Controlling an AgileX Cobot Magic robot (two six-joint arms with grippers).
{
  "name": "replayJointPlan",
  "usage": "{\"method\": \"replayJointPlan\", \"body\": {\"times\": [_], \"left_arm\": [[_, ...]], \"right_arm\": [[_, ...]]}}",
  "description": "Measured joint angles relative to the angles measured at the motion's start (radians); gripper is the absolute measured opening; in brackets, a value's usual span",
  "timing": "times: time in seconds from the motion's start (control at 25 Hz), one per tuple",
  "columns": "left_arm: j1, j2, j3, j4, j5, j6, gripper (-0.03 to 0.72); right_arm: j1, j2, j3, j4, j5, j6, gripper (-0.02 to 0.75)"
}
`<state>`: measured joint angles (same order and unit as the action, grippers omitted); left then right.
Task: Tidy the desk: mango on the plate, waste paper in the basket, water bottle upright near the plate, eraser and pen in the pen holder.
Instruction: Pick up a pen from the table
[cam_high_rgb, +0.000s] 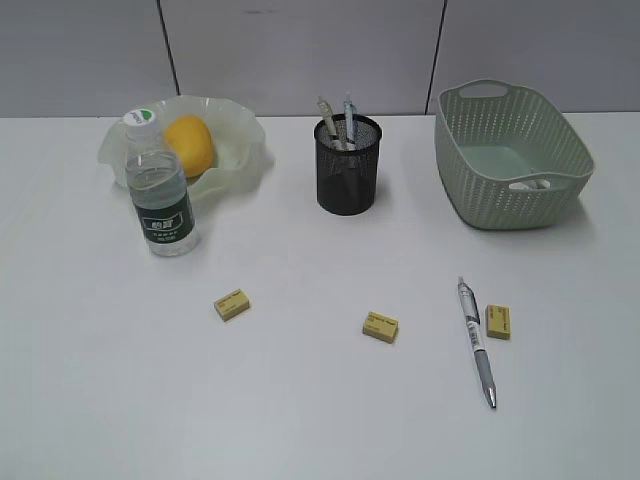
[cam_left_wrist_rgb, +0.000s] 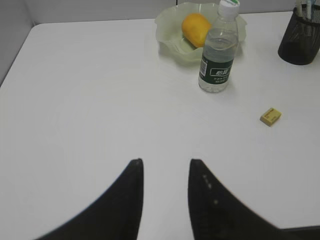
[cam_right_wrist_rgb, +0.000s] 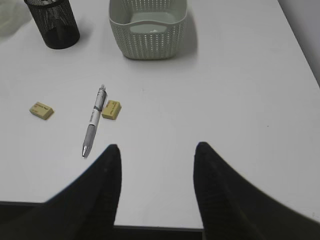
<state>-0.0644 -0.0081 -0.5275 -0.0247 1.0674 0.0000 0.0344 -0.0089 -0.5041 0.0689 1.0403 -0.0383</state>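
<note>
The mango (cam_high_rgb: 188, 145) lies in the ruffled green plate (cam_high_rgb: 243, 135), and the water bottle (cam_high_rgb: 160, 195) stands upright just in front of it. Two pens stand in the black mesh pen holder (cam_high_rgb: 348, 165). A third pen (cam_high_rgb: 476, 342) lies flat on the table beside an eraser (cam_high_rgb: 498, 321). Two more erasers (cam_high_rgb: 380, 326) (cam_high_rgb: 231, 304) lie to its left. The waste paper is in the basket. My left gripper (cam_left_wrist_rgb: 165, 162) hangs open over bare table, well short of the bottle (cam_left_wrist_rgb: 217, 55). My right gripper (cam_right_wrist_rgb: 157, 146) is open too, with the pen (cam_right_wrist_rgb: 94, 120) to its left.
The green woven basket (cam_high_rgb: 510, 155) stands at the back right, next to the pen holder. The table's near edge runs just under the right gripper. Neither arm shows in the exterior view.
</note>
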Motion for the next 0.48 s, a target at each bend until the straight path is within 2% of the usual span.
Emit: {"method": "replayJointPlan", "body": {"times": [0.36,0.48], "left_arm": [[0.0,0.0,0.0,0.0,0.0,0.0,0.236],[0.0,0.0,0.0,0.0,0.0,0.0,0.236]], "right_arm": [[0.0,0.0,0.0,0.0,0.0,0.0,0.384],[0.0,0.0,0.0,0.0,0.0,0.016,0.409]]}}
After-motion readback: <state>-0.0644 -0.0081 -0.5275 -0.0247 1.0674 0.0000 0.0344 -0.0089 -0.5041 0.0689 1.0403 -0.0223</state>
